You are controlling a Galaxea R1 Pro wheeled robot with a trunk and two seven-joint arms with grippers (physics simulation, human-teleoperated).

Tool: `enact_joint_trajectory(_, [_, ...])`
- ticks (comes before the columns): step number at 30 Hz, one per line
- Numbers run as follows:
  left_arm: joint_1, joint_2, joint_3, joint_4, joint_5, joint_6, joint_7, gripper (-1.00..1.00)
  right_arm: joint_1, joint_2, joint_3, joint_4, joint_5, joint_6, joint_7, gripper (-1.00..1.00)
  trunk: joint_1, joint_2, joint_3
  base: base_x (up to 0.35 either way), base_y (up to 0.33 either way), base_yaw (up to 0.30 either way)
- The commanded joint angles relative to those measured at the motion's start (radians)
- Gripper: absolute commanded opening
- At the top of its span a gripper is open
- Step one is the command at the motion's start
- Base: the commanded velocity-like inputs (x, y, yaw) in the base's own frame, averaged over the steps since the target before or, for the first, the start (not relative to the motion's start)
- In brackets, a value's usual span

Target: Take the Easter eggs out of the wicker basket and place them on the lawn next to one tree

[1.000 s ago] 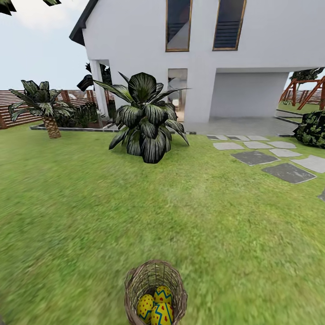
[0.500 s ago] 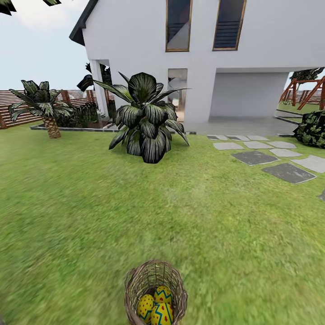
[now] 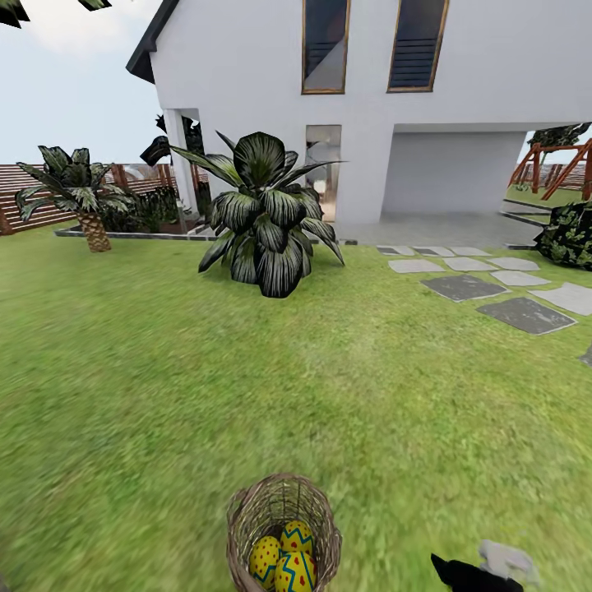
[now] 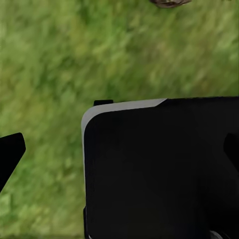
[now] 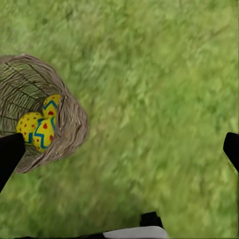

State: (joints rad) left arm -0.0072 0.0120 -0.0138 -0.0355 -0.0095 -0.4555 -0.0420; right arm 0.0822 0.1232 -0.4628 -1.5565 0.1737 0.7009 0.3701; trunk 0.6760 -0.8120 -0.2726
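On the lawn (image 3: pixel 164 395), we judge our wide-open, empty right claw (image 5: pixel 119 144) should move sideways toward the Easter eggs (image 5: pixel 41 125) at 9 o'clock.

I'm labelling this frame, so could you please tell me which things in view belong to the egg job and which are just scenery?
Part of the job:
- Easter eggs, three, all inside the wicker basket
- lawn
- right pincer, at the head view's lower edge

Just scenery:
- broad-leaved shrub
- short palm
- stepping stones
- white house
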Motion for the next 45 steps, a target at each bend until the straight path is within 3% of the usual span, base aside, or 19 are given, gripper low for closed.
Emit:
enact_joint_trajectory(1, [0.0,0.0,0.0,0.0,0.0,-0.003,-0.002,1.0,-0.017,0.001,0.026,0.008,0.016,0.008,-0.019,1.0,0.0,-0.001,-0.001,0.0,0.0,0.0])
enact_joint_trajectory(2, [0.0,0.0,-0.001,0.0,0.001,-0.003,-0.002,1.0,-0.048,0.003,0.069,0.034,0.018,0.018,-0.067,1.0,0.0,-0.001,-0.001,0.0,0.0,0.0])
enact_joint_trajectory(6, [0.0,0.002,-0.003,-0.001,0.005,-0.003,-0.002,1.0,-0.133,0.005,0.129,0.136,0.018,0.03,-0.154,1.0,0.0,-0.001,-0.001,0.0,0.0,0.0])
enact_joint_trajectory(12, [-0.002,0.005,-0.003,-0.005,0.008,-0.003,-0.002,1.0,-0.286,0.01,0.155,0.353,-0.03,0.029,-0.253,1.0,0.0,-0.001,-0.001,0.0,0.0,0.0])
enact_joint_trajectory(17, [-0.011,0.006,-0.002,-0.049,0.009,-0.002,-0.002,1.0,-0.337,0.017,0.161,0.453,-0.091,0.016,-0.294,1.0,0.0,-0.001,-0.001,0.0,0.0,0.0])
enact_joint_trajectory(24, [-0.008,0.009,-0.001,-0.245,0.005,0.05,-0.002,1.0,-0.422,0.018,0.165,0.677,-0.117,-0.104,-0.364,1.0,0.0,-0.001,-0.001,0.0,0.0,0.0])
enact_joint_trajectory(26, [-0.004,0.02,0.0,-0.31,0.006,0.089,-0.003,1.0,-0.435,0.018,0.165,0.715,-0.119,-0.135,-0.381,1.0,0.0,-0.001,-0.001,0.0,0.0,0.0])
enact_joint_trajectory(27, [0.002,0.037,0.0,-0.375,0.008,0.132,-0.004,1.0,-0.444,0.018,0.165,0.739,-0.121,-0.156,-0.392,1.0,0.0,-0.001,-0.001,0.0,0.0,0.0])
enact_joint_trajectory(31, [0.018,0.071,0.001,-0.534,0.009,0.233,-0.006,1.0,-0.463,0.018,0.165,0.773,-0.122,-0.183,-0.406,1.0,0.0,-0.001,-0.001,0.0,0.0,0.0])
enact_joint_trajectory(37, [0.028,0.081,0.002,-0.701,0.014,0.345,-0.007,1.0,-0.478,0.018,0.164,0.787,-0.142,-0.191,-0.411,1.0,0.0,-0.001,-0.001,0.0,0.0,0.0])
enact_joint_trajectory(41, [0.037,0.084,0.003,-0.783,0.024,0.413,-0.007,1.0,-0.494,0.017,0.165,0.808,-0.157,-0.193,-0.412,1.0,0.0,-0.001,-0.001,0.0,0.0,0.0])
enact_joint_trajectory(45, [0.046,0.094,0.004,-0.82,0.028,0.451,-0.008,1.0,-0.532,0.015,0.163,0.89,-0.162,-0.196,-0.414,1.0,0.0,-0.001,-0.001,0.0,0.0,0.0])
